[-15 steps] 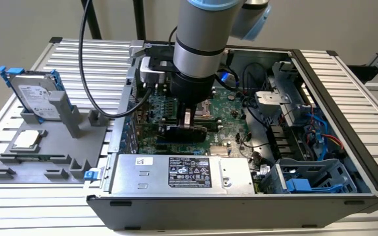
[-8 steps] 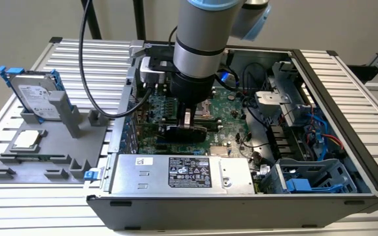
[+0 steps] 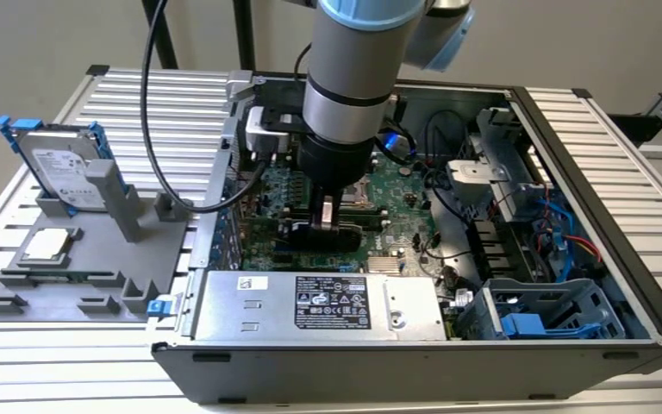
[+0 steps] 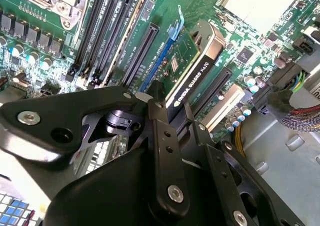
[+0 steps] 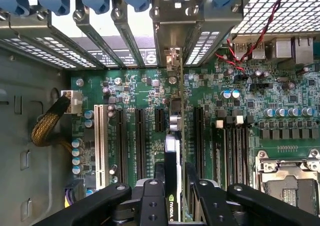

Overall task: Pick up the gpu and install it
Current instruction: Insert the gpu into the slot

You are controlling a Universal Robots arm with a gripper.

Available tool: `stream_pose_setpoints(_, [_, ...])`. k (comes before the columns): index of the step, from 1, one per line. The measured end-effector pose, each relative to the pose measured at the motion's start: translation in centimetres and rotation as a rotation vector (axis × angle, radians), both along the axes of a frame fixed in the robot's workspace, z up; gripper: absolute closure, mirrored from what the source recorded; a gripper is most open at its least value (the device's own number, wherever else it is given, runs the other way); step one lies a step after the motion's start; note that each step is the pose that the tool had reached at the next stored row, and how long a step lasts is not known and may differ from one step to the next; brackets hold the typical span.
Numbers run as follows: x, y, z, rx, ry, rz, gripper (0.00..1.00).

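Gripper (image 5: 172, 196) fingers clamp the gpu (image 5: 173, 136), which stands on edge below them inside the computer case (image 3: 607, 216), long axis along the motherboard (image 5: 135, 90) slots.

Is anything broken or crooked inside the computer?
Nothing looks broken or spilled. The gpu stands on edge, in line with the motherboard slots, with the gripper closed around it. In the exterior view the hard drive and CPU chip sit tidily in the grey holder.
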State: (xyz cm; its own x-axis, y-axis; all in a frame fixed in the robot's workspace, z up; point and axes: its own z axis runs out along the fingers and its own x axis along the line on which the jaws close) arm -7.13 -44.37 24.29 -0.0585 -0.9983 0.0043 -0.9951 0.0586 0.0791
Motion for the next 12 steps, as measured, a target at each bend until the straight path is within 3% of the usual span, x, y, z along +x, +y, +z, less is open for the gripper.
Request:
stream_pose_setpoints(8, [0.02, 0.01, -0.08, 0.0013, -0.0011, 0.0, 1.0])
stream_pose_setpoints(9, [0.01, 0.01, -0.06, 0.001, -0.0005, 0.0, 0.0])
stream_pose_setpoints(12, [0.01, 0.0, -0.02, 0.0001, -0.0002, 0.0, 0.0])
